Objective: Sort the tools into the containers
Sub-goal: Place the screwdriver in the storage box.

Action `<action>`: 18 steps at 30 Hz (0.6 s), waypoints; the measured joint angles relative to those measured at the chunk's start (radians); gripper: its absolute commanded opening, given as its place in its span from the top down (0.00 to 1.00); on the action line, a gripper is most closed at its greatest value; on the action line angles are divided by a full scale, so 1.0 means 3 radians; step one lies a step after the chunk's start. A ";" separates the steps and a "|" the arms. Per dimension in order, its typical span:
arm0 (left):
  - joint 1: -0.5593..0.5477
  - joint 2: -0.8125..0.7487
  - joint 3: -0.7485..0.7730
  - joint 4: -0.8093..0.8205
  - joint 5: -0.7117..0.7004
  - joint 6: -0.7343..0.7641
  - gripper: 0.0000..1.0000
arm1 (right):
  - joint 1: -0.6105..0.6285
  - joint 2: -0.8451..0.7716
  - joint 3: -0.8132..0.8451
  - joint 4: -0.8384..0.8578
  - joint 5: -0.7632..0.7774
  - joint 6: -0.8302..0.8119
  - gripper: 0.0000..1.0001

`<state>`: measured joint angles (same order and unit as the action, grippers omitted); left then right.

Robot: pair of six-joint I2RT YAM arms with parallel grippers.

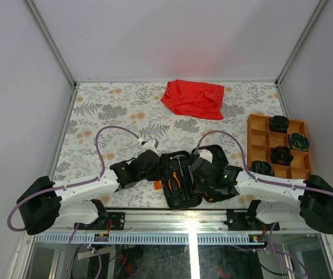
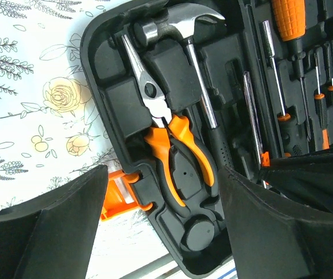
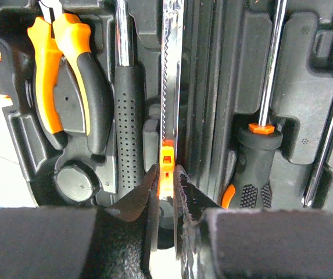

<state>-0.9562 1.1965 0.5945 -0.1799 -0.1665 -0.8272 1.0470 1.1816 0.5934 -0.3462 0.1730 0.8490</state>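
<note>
**Right arm pinches a blade in the open case; left arm waits above the pliers**

The black rounded hard tool case [image 1: 178,174] lies open at the lower centre of the top view, on the floral surface [image 1: 108,116] between the two arms. Most tools sit in its moulded recesses.

In the right wrist view, the right gripper [image 3: 166,186] has its jaws drawn narrow. They pinch the orange-tabbed end of a serrated steel blade [image 3: 171,87] that runs up the middle of the frame. Gripping that end probably lets the blade be seated in, or lifted out of, its slot lengthwise.

The left gripper [image 2: 163,174] hovers with its jaws wide and holds nothing. They straddle the orange-and-black-handled pliers [image 2: 178,145], likely ready to steady the case or take that tool.

The pliers have bright steel noses. Above them lies a polished steel-headed hammer [image 2: 178,23] with a dotted black grip. An orange-collared black-handled screwdriver [image 3: 253,157] lies at the right.

The orange divided plastic tray [image 1: 258,139] sits at the right edge of the top view and holds dark round items I cannot identify.
</note>
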 measured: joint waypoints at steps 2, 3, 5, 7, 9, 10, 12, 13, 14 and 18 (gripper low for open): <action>0.0000 0.0015 0.0000 0.0000 0.0000 0.0000 0.25 | 0.0001 0.0047 0.0024 -0.0001 0.0001 -0.0005 0.88; 0.0000 0.0018 0.0000 0.0001 0.0000 0.0001 0.25 | 0.0001 0.0064 0.0034 -0.0001 0.0001 -0.0006 0.86; 0.0000 0.0020 0.0000 0.0001 0.0000 0.0001 0.25 | 0.0001 0.0097 0.0056 -0.0003 0.0001 -0.0009 0.80; 0.0000 0.0023 0.0000 0.0000 0.0000 0.0001 0.25 | 0.0001 0.0128 0.0083 -0.0008 0.0004 -0.0009 0.75; 0.0000 0.0032 0.0000 0.0001 0.0000 0.0001 0.25 | 0.0001 0.0149 0.0102 -0.0018 0.0006 -0.0010 0.71; 0.0000 0.0039 0.0000 0.0000 0.0000 0.0001 0.24 | 0.0001 0.0153 0.0109 -0.0025 0.0009 -0.0010 0.69; 0.0000 0.0050 0.0000 0.0001 0.0001 0.0001 0.24 | 0.0001 0.0154 0.0139 -0.0065 0.0022 -0.0010 0.65; 0.0000 0.0053 0.0000 0.0001 0.0001 0.0001 0.25 | 0.0003 0.0154 0.0150 -0.0076 0.0025 -0.0011 0.64; 0.0000 0.0057 0.0000 0.0000 0.0001 0.0001 0.25 | 0.0004 0.0153 0.0172 -0.0094 0.0032 -0.0013 0.64; 0.0000 0.0060 0.0000 0.0001 0.0001 0.0001 0.24 | 0.0005 0.0140 0.0237 -0.0181 0.0084 -0.0028 0.63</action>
<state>-0.9562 1.2144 0.5945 -0.1795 -0.1661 -0.8268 1.0485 1.2236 0.6643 -0.4004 0.1982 0.8406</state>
